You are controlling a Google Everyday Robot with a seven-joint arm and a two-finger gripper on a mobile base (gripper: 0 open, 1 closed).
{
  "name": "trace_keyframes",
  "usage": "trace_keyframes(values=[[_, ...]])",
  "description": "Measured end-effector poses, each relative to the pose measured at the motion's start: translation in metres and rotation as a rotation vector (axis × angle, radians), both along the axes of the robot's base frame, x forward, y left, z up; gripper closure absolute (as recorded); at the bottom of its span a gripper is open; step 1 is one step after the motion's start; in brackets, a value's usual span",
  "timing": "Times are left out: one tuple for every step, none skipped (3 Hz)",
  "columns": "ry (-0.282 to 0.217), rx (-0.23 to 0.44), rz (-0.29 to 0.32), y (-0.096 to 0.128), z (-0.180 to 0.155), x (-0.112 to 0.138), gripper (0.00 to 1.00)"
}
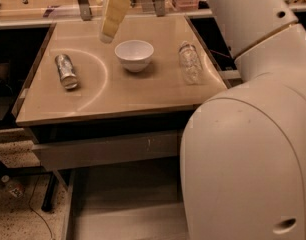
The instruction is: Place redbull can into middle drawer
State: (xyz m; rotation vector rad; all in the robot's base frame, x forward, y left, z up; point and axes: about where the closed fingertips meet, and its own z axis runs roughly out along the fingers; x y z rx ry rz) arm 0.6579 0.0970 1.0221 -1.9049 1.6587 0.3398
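Note:
The redbull can (66, 71) lies on its side on the left part of the tan table top (118, 99). The gripper (112, 19) hangs over the back of the table, above and left of the white bowl, to the right of and beyond the can, not touching it. The middle drawer (128, 209) is pulled out below the table; its flat grey floor shows, partly hidden by my white arm (248, 134) on the right.
A white bowl (135, 55) stands mid-table. A clear plastic bottle (190, 63) lies at the right. A shut grey drawer front (108, 150) sits above the open drawer. Metal posts (83, 1) stand at the table's back edge.

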Motion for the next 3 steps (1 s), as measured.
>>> trace_keyframes(values=[[0.057, 0.000, 0.107, 0.057, -0.031, -0.013, 0.00], [0.126, -0.025, 0.165, 0.097, -0.062, -0.026, 0.00], [0.124, -0.022, 0.164, 0.100, -0.063, -0.025, 0.00]])
